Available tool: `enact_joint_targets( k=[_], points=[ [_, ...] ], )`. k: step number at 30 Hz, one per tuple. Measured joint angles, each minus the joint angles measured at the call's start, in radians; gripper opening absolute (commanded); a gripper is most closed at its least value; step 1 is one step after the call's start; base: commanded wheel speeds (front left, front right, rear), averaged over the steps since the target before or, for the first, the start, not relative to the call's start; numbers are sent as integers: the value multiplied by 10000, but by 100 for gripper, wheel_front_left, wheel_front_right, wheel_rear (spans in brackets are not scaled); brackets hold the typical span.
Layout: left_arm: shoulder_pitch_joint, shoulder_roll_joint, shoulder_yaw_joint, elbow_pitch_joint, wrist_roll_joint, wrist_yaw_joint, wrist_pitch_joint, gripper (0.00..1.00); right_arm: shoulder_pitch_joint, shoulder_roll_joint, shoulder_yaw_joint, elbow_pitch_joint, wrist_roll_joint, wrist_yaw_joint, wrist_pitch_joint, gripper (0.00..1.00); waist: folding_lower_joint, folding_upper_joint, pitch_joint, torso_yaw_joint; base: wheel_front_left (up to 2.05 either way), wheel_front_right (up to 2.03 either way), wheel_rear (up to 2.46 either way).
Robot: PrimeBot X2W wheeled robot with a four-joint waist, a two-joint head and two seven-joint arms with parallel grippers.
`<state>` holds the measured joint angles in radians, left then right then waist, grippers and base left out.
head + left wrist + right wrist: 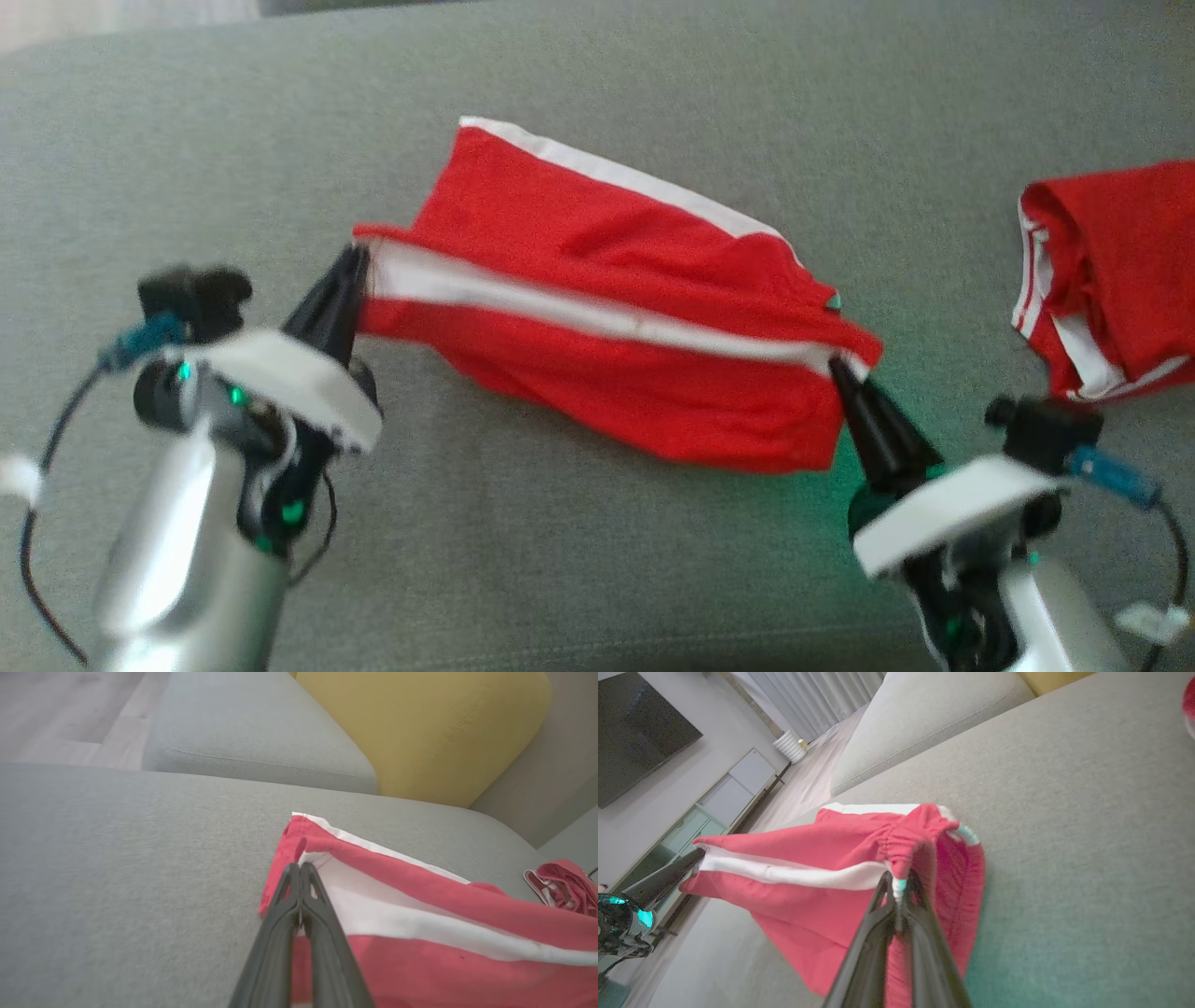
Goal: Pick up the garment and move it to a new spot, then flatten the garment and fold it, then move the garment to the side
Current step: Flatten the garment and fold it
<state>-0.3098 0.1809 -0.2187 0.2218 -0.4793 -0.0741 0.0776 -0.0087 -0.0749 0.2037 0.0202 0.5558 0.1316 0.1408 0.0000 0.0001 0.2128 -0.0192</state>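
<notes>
Red garment (607,308) with white side stripes, stretched crosswise over the middle of the grey sofa seat (560,560), about midway between its left and right edges. Pinched at one end by the left gripper (353,254), both dark fingers pressed tight together on the corner where the white stripe ends. Pinched at the other end by the right gripper (843,366), likewise clenched, on the gathered elastic waistband. White stripe drawn nearly straight from one grip to the other, red cloth sagging below it in loose folds toward the near edge of the seat. Far side of the cloth trailing back toward the rear edge, apparently resting there; hard to tell whether the hanging lower fold touches the seat. Second red garment (1111,271), crumpled, white-trimmed, at the right edge of the seat, well apart from the held one. Beyond the rear edge in the left wrist view, a yellow cushion (430,728) just beside a grey cushion (252,742)
</notes>
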Motion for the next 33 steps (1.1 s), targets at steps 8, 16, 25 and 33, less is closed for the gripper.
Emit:
enact_joint_targets(
  k=[8,16,25,33],
  points=[
    [-3021,-35,-226,2796,-667,-374,842,0,-2225,107,-104,1308,267,0,-2,0,0,0,980,-527,0,0,0],
    [-5176,-163,-441,5914,-940,-502,322,0,-3653,140,545,2692,888,0,-677,0,0,0,1760,-1095,0,0,0],
    [-5731,-299,-957,7474,-1260,-504,-1273,100,-3989,94,1200,3152,855,0,-1651,100,0,0,1878,-1306,0,0,0],
    [-5223,-297,-1310,7379,-667,-341,-3101,100,-3607,-466,780,2399,-1064,0,-2669,100,0,0,1619,-991,0,0,0]
  ],
)
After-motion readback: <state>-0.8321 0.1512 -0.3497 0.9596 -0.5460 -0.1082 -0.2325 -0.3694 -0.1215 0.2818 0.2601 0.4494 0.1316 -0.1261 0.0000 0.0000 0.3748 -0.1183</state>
